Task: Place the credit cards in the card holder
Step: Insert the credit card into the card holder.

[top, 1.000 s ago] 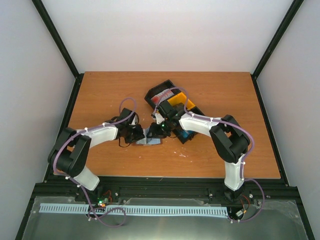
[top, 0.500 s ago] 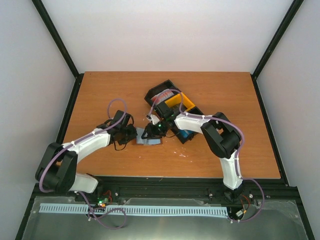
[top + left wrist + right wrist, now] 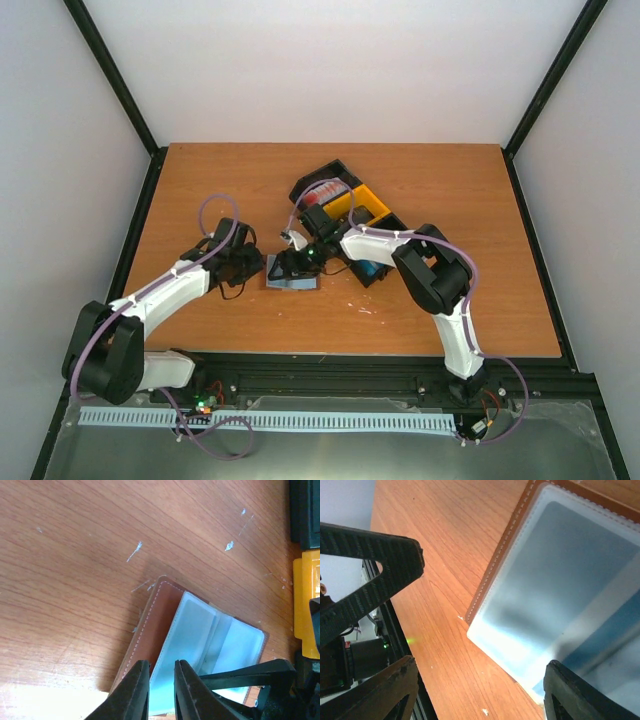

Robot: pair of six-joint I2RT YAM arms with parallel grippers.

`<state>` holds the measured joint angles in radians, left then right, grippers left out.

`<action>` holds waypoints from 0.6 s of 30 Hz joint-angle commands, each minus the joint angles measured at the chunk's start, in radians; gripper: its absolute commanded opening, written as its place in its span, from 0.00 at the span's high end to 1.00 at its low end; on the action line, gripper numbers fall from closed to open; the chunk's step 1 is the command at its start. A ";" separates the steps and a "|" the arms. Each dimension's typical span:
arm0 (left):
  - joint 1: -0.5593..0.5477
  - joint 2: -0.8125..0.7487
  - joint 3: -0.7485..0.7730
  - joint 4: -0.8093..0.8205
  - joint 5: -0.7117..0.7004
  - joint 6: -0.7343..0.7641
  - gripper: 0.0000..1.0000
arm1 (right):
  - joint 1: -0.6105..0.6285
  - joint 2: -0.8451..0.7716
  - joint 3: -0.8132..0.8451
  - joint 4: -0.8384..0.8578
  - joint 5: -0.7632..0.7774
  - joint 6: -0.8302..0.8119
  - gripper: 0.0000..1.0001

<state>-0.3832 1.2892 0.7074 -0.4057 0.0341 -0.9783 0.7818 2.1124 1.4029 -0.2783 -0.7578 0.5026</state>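
The left end effector (image 3: 161, 664) sits at the card holder's left edge, its two fingers (image 3: 136, 690) drawn almost together with only a slit between them. Their tips stand over the seam where the brown cover meets the clear inner sleeve. Nothing is seen clamped between them, and it cannot be told whether they press on the holder.

The card holder (image 3: 202, 635) lies open and flat on the wooden surface (image 3: 75, 555), brown stitched cover underneath and pale blue-grey sleeves facing up. No card shows in its sleeves.

The right end effector (image 3: 480, 666) is over the card holder's left half, its fingers spread wide to either side of the sleeves and holding nothing. From the left wrist camera, one of its dark fingers crosses the holder's lower right corner.

Beyond and to the right of the card holder stands a cluster of bins, touching one another. A black bin (image 3: 335, 172), farthest from the holder, contains red-and-white credit cards (image 3: 316, 196). A yellow bin (image 3: 352, 205) sits beside it. Another black bin (image 3: 375, 280), just right of the holder and partly covered by the right arm, holds a blue card (image 3: 371, 269). No card is in either end effector.
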 commanded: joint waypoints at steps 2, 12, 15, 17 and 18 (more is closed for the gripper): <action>0.023 -0.036 -0.011 0.002 0.009 -0.003 0.83 | 0.013 0.012 0.028 0.037 -0.017 -0.012 0.30; 0.034 -0.068 -0.056 0.152 0.147 0.145 0.77 | 0.001 -0.109 0.067 -0.080 0.211 -0.034 0.38; 0.039 -0.076 -0.046 0.165 0.165 0.196 0.72 | -0.041 -0.182 0.092 -0.165 0.303 -0.072 0.38; 0.047 -0.075 -0.032 0.169 0.174 0.220 0.68 | -0.092 -0.223 0.104 -0.219 0.346 -0.100 0.38; 0.051 -0.073 -0.024 0.179 0.189 0.232 0.65 | -0.125 -0.239 0.111 -0.246 0.365 -0.116 0.38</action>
<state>-0.3508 1.2312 0.6495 -0.2855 0.1699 -0.8383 0.7528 1.9892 1.4551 -0.4171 -0.5323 0.4591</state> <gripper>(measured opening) 0.314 0.619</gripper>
